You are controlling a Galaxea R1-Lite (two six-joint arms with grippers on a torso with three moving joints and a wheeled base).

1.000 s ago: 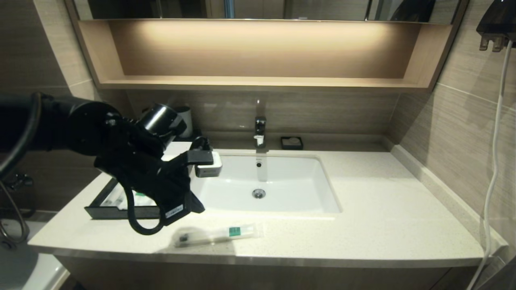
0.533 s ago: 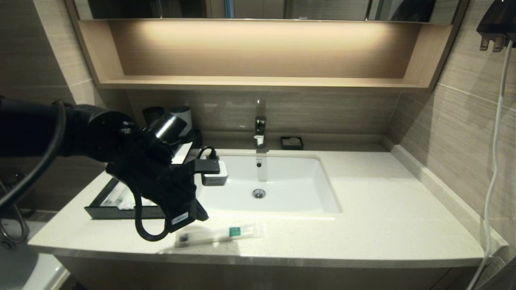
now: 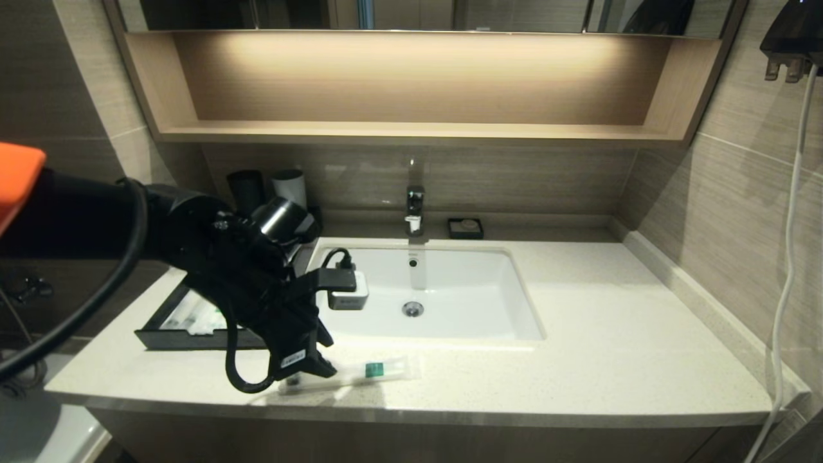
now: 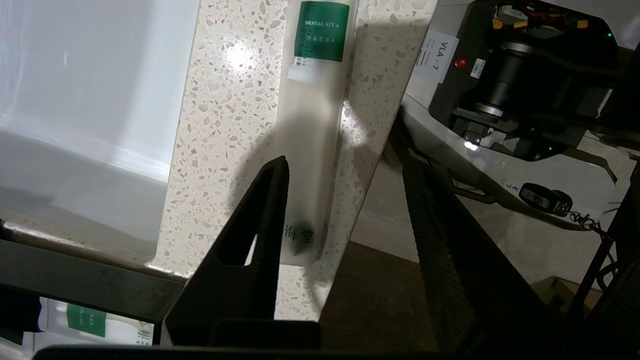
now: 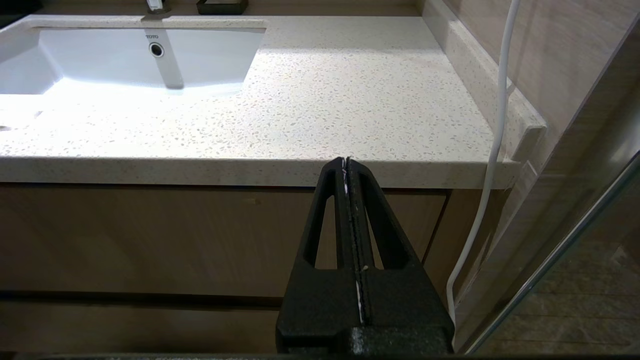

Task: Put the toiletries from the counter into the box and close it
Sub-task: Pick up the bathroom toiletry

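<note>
The toothbrush packet (image 3: 379,370), clear with a green label, lies on the speckled counter (image 3: 578,334) in front of the basin (image 3: 450,289). My left gripper (image 3: 307,368) is low over the packet's dark-bristle end, open and empty. In the left wrist view the packet (image 4: 315,125) runs between the spread fingers of the left gripper (image 4: 342,145); one finger (image 4: 272,200) is beside it and the other is over the counter's front edge. The black box (image 3: 186,339) at the left has its drawer pulled out, with packets inside (image 4: 85,320). My right gripper (image 5: 345,161) is shut, parked in front of the counter's front edge.
A black cup (image 3: 247,186) and a grey cup (image 3: 289,186) stand at the back left. The tap (image 3: 415,209) and a small black soap dish (image 3: 465,227) are behind the basin. A white cable (image 3: 787,270) hangs at the right wall.
My left arm has moved down over the bristle end of the packet. The packet has not moved.
</note>
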